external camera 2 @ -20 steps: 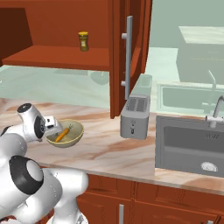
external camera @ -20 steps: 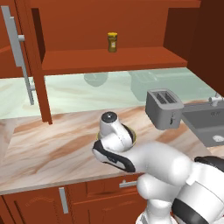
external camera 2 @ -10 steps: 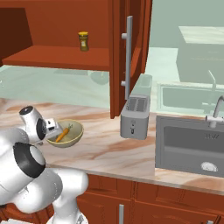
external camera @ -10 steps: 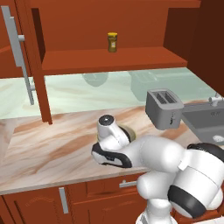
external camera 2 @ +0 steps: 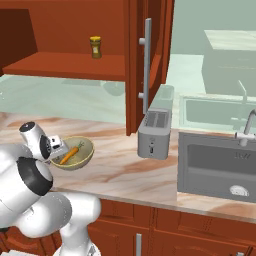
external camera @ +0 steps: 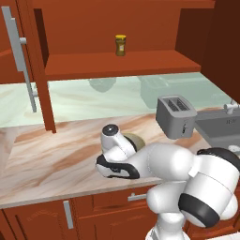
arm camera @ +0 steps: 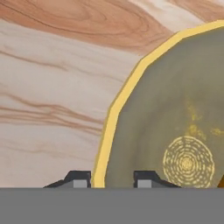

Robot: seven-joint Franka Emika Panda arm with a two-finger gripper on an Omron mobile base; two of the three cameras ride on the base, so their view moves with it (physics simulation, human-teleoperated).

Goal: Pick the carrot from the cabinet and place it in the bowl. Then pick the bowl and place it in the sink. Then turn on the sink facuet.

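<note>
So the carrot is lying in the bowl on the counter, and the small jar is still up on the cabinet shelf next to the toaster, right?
Not quite. The carrot does lie in the bowl, and the jar is on the cabinet shelf, but the toaster stands on the counter, as the right base view shows.

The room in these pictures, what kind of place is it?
A kitchen, plainly a rendered one. A toaster stands on a marble counter beside a sink with a faucet, under a wooden wall cabinet.

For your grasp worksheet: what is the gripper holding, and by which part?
The gripper straddles the bowl's rim, one finger outside, one inside. Whether the jaws already clamp it cannot be told. The carrot lies loose in the bowl.
</note>
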